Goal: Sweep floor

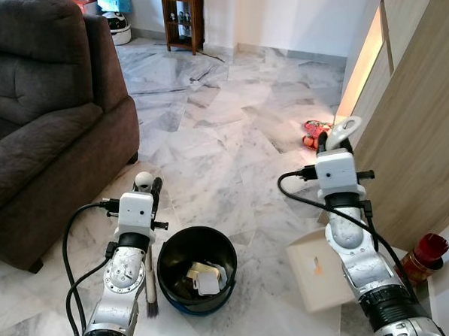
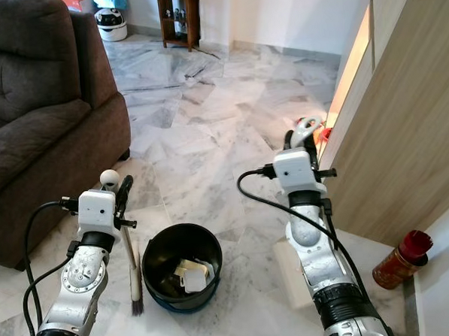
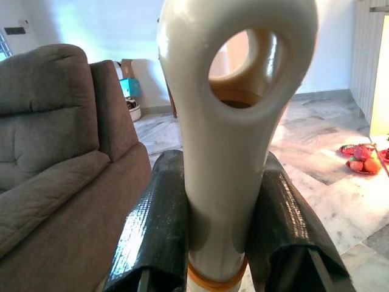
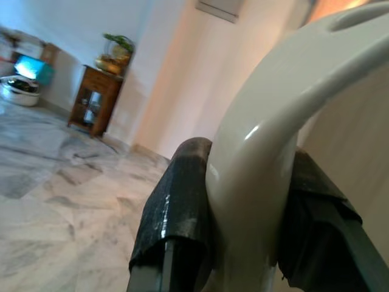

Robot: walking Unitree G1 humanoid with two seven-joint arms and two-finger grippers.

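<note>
Left tool [image 3: 216, 243] clenches the light, stiff brush [image 1: 152, 288] by its handle, right tool [image 4: 243, 231] the dustpan [image 1: 320, 272] at 3 o'clock of the bin [image 1: 197, 271]

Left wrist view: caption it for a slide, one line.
Left end effector clamped on a cream handle with a hanging hole, brown sofa beside it, marble floor beyond.

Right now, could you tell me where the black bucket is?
In the left eye view the black bucket stands on the marble floor just ahead, between the two arms, right beside the brush held in the left gripper.
</note>
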